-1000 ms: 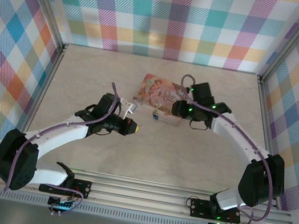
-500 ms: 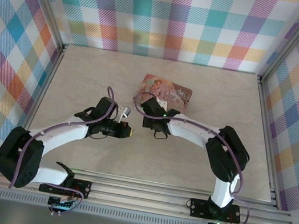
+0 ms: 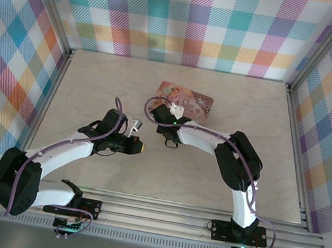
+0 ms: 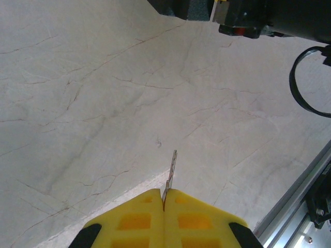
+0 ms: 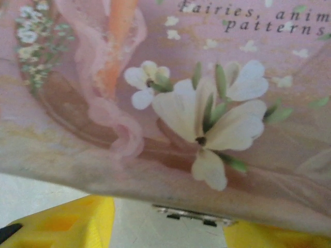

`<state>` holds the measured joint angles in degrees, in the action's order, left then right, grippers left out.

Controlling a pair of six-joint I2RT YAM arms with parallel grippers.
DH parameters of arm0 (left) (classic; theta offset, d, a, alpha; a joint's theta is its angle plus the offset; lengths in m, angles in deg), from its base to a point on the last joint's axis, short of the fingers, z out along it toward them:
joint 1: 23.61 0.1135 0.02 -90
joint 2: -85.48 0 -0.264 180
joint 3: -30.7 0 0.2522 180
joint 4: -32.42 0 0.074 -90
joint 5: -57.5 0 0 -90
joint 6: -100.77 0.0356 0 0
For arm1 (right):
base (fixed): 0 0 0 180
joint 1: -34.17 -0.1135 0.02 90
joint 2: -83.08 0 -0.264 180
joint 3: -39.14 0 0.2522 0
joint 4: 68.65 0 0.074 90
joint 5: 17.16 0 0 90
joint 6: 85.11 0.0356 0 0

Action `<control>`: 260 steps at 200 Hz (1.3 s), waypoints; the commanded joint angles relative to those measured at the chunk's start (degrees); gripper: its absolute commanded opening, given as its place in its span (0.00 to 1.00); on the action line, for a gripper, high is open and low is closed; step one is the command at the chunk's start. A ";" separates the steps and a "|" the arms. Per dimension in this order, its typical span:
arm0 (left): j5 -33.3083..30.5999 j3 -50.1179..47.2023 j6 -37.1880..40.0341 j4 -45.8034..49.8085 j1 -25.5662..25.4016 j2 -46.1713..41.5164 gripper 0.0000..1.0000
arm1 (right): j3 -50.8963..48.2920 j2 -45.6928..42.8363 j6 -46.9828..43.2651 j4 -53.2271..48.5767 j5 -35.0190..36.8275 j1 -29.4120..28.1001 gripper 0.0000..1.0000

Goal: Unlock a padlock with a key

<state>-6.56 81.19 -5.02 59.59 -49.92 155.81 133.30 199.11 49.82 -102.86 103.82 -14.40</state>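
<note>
Though edge-on, key (image 4: 170,173) tight inside left pincer (image 4: 164,195), tip outward.

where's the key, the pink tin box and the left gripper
key (image 4: 170,175): left wrist view, middle of the thin metal blade
pink tin box (image 3: 197,102): top external view, bare right part of the lid
left gripper (image 4: 163,195): left wrist view, seam where the yellow fingertips meet

Pale table (image 3: 95,86) carries a pink tin box (image 3: 193,100) (floral lid).

Pink floral tin box (image 3: 186,100), pastel plaid walls (image 3: 191,19), pale veined beige table (image 3: 95,86), silvery key (image 4: 170,173).
</note>
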 commanded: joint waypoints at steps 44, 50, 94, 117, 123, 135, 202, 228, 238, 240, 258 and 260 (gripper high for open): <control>1.36 -1.30 1.33 -0.05 0.95 -0.43 0.00 | 1.62 2.80 4.64 1.40 1.85 2.32 0.44; 1.43 -1.32 1.30 -0.05 0.92 -0.41 0.00 | 1.52 2.86 4.73 1.55 1.73 2.64 0.43; 2.10 -1.49 1.41 -0.84 0.90 0.38 0.00 | 0.73 2.95 2.47 4.30 -1.36 4.95 0.36; 3.03 -1.48 1.56 -1.72 0.90 0.84 0.00 | -0.27 2.89 0.57 5.83 -2.52 5.81 0.29; 3.36 -1.55 1.48 -2.16 0.91 0.85 0.00 | -0.67 2.80 0.00 6.26 -2.67 6.02 0.27; 3.87 -1.82 1.29 -3.06 0.90 0.82 0.00 | -1.40 2.54 -0.89 7.08 -3.09 6.34 0.23; 5.19 -1.75 0.44 -5.81 0.84 0.24 0.00 | -4.38 -1.67 -10.04 5.93 -11.95 7.44 0.07; 5.86 -2.30 1.21 -5.97 0.80 -0.41 0.00 | -4.76 -4.11 -14.33 0.91 -17.48 7.62 0.05; 6.39 -2.90 1.10 -6.91 0.71 -0.87 0.00 | -5.07 -5.19 -15.24 -1.12 -19.71 7.84 0.04; 6.58 -3.12 1.00 -7.26 0.66 -1.00 0.00 | -5.19 -5.44 -15.36 -1.47 -20.06 7.87 0.04; 7.34 -5.63 0.46 -11.51 0.39 -3.00 0.00 | -6.10 -7.48 -16.26 -4.11 -24.35 8.24 0.03; 7.37 -5.97 0.42 -12.14 0.38 -3.31 0.00 | -6.19 -7.66 -16.31 -4.32 -24.73 8.32 0.03</control>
<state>-1.45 78.29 -4.63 52.68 -49.70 155.59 128.77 195.48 37.31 -99.95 87.47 -6.27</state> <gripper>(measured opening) 0.046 0.209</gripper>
